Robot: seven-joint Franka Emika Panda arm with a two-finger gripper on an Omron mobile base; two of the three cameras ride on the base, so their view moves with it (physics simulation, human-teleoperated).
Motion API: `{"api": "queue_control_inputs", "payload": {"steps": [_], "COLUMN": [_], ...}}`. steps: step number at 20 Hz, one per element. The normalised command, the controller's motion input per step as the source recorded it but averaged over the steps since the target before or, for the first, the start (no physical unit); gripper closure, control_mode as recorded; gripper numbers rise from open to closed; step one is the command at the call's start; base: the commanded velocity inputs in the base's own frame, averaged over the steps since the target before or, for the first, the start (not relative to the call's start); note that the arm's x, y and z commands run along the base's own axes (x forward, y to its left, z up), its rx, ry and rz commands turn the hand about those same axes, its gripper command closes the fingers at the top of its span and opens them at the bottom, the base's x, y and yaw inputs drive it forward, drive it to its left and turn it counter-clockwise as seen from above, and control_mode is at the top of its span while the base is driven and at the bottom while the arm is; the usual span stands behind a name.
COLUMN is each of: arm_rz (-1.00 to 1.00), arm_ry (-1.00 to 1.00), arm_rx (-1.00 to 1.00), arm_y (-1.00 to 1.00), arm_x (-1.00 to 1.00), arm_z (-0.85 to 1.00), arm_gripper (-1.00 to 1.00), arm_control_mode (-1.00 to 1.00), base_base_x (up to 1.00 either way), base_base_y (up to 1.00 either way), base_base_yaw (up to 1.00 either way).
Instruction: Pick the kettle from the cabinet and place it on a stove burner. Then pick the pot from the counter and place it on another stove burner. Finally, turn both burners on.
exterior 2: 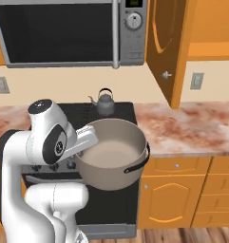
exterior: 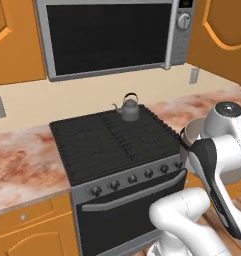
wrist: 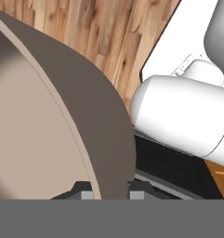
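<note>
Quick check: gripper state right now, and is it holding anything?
Gripper: closed on the rim of the pot, one fingertip on each side of the wall, the pot held up in front of the stove.

grey-beige pot, dark grey kettle, black stove burners
</note>
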Motion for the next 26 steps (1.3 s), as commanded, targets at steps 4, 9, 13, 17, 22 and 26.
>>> {"api": "queue_control_inputs", "payload": {"steps": [4, 9, 13, 17, 22, 26], "arm_rz": [0.0, 0.0, 0.0, 0.0, 0.0, 0.0], "arm_ry": [0.0, 0.0, 0.0, 0.0, 0.0, 0.0], "arm_rx": [0.0, 0.0, 0.0, 0.0, 0.0, 0.0], "arm_y": [0.0, 0.0, 0.0, 0.0, 0.0, 0.0], "arm_x": [0.0, 0.0, 0.0, 0.0, 0.0, 0.0], "arm_z": [0.0, 0.0, 0.0, 0.0, 0.0, 0.0], "arm_gripper": [1.0, 1.0, 1.0, 1.0, 1.0, 1.0], "arm_control_mode": [1.0, 1.0, 1.0, 1.0, 1.0, 1.0], "base_base_x": [0.27, 0.24, 0.21, 0.15, 0.09, 0.17], "base_base_y": [0.45, 0.45, 0.44, 0.41, 0.41, 0.41], "base_base_yaw": [-0.16, -0.17, -0.16, -0.16, -0.16, -0.15]}}
